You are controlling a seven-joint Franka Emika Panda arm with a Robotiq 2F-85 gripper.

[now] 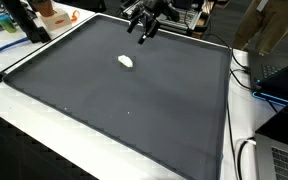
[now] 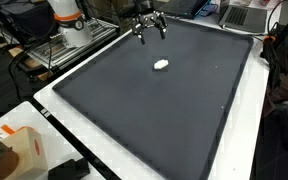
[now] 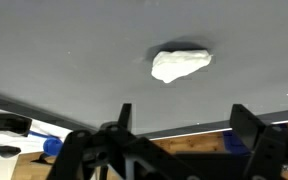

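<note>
A small white lump [image 1: 126,61] lies on the dark grey mat [image 1: 134,110]; it also shows in the other exterior view [image 2: 161,65] and in the wrist view [image 3: 180,64]. My gripper [image 1: 142,31] hangs above the mat's far edge, well apart from the lump, and appears in the other exterior view too [image 2: 149,31]. In the wrist view its two black fingers [image 3: 184,125] stand wide apart with nothing between them. The gripper is open and empty.
The mat [image 2: 174,100] covers most of a white table [image 1: 44,140]. An orange-and-white box [image 1: 52,13] and blue items sit off the mat's corner. The box stands near the table's far left corner. Cables [image 1: 246,160] and equipment line one side.
</note>
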